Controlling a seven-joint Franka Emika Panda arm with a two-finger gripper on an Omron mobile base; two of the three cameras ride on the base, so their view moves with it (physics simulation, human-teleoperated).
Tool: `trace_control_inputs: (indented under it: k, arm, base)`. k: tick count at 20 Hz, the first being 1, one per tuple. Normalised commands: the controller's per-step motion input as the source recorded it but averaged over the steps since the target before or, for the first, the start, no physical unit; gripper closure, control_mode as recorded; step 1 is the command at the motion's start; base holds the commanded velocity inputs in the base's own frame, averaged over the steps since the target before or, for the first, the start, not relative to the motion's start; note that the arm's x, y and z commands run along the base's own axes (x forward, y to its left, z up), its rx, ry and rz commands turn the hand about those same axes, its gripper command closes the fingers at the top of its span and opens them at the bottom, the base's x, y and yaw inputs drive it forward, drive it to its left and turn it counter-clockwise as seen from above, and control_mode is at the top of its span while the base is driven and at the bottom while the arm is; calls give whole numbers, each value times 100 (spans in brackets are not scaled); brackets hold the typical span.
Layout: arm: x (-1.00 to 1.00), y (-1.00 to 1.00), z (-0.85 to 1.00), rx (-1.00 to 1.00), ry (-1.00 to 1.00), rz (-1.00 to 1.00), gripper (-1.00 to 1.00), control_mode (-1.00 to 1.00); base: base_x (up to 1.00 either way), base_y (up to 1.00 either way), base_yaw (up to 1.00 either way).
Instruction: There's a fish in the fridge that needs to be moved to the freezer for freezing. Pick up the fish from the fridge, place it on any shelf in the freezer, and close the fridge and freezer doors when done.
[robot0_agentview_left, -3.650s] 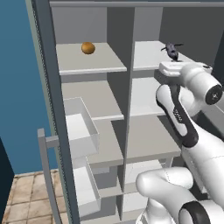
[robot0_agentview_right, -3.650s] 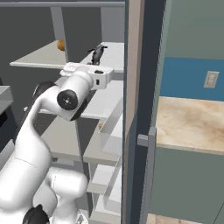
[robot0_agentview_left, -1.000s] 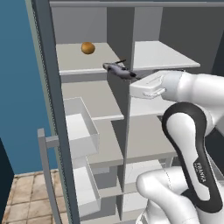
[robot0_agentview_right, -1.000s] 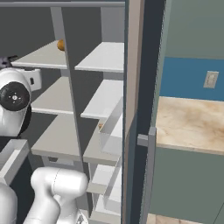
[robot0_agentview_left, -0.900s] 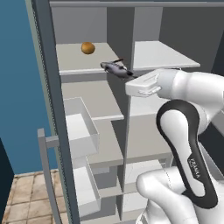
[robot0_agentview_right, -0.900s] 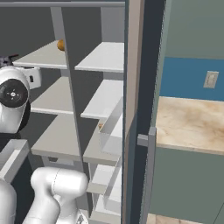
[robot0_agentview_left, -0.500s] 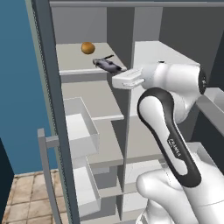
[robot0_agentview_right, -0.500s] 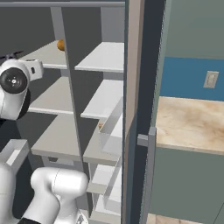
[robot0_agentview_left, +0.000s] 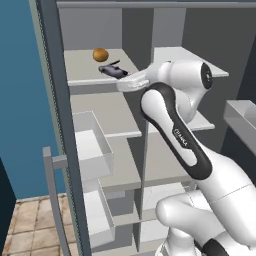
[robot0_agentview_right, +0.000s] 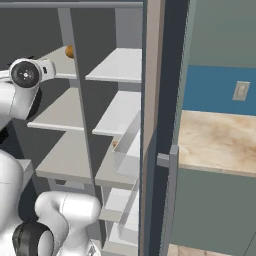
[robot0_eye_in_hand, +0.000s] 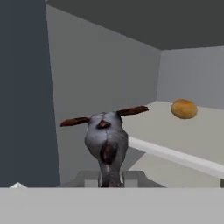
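The small dark grey fish (robot0_agentview_left: 111, 70) hangs in my gripper (robot0_agentview_left: 121, 75), which is shut on its tail end. It hovers over the front edge of the top shelf (robot0_agentview_left: 82, 75) in the left half of the unit, the freezer (robot0_agentview_left: 105, 125). In the hand view the fish (robot0_eye_in_hand: 105, 138) rises from between my fingertips (robot0_eye_in_hand: 131, 177), its fins spread, with the shelf's pale edge (robot0_eye_in_hand: 175, 153) just beyond. The fridge (robot0_agentview_left: 175, 55) is the right half, and its top shelf is bare. Both doors stand open: the freezer door (robot0_agentview_left: 50, 100) on the left, the fridge door (robot0_agentview_right: 152, 125) on the right.
An orange-brown ball (robot0_agentview_left: 100, 54) lies on the same top shelf, just behind the fish; it also appears in the hand view (robot0_eye_in_hand: 184, 108). White door bins (robot0_agentview_left: 90, 145) jut from the left door, another bin (robot0_agentview_left: 242, 117) from the right. A counter (robot0_agentview_right: 215, 145) lies beyond the right door.
My arm has swung left, carrying the fish from the right half's top shelf to the top left shelf's front edge, near the ball. The grip has stayed shut.
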Motion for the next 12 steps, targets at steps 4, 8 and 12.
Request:
trace_control_inputs:
  k: [4,8,12]
  arm:
    - [45,27,-1,-13,0,0,100,-100]
    - [43,23,-9,-12,0,0,100,-100]
    - [40,11,-18,-11,1,0,100,-100]
  base:
    - [0,0,0]
    - [0,0,0]
    - [0,0,0]
